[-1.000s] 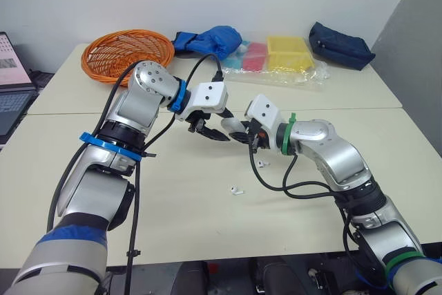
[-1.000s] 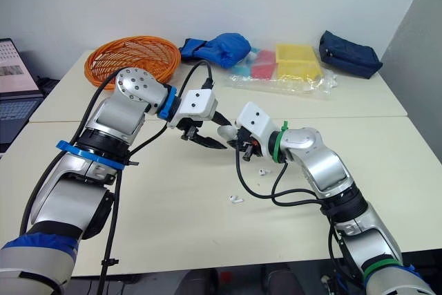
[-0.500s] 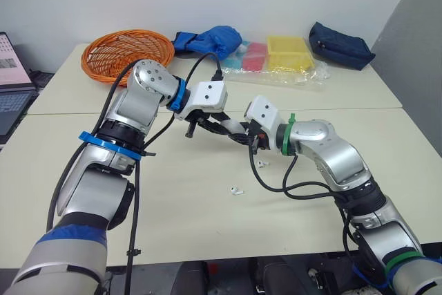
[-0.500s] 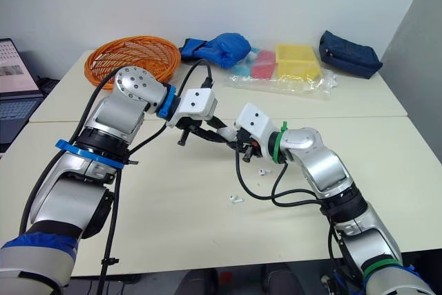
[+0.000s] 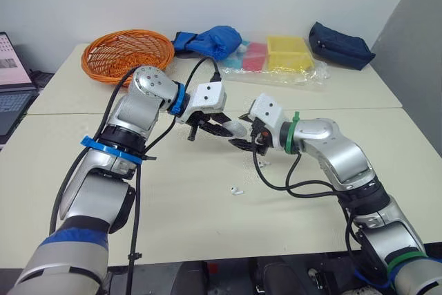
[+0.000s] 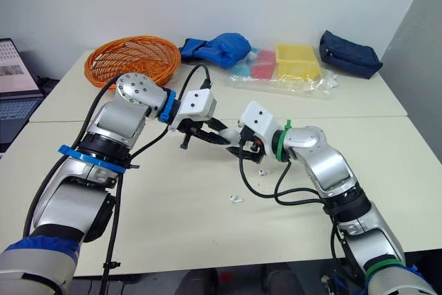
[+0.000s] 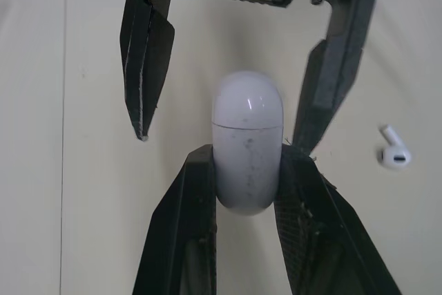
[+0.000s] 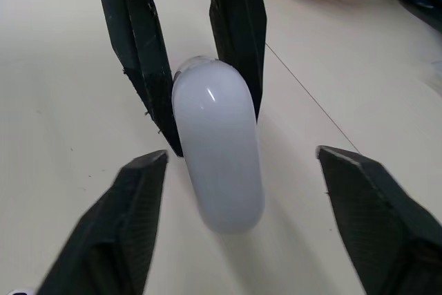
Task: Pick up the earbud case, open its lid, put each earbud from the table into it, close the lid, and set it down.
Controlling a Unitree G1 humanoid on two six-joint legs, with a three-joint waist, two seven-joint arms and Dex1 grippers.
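Earbud case up off the table, pinched by its lower half in the left claw, lid end left bare and aimed straight at the right claw. Looks like a deliberate offer: body pinned so the cap can be flipped. Right claw spread wide, one finger either side of the lid, not gripping yet. Lid seam shut. Down on the table, one earbud lying loose, second earbud just below the right claw, both waiting on an open case

Cream table, two white earbuds, orange basket, blue bag, plastic packet, navy pouch at back
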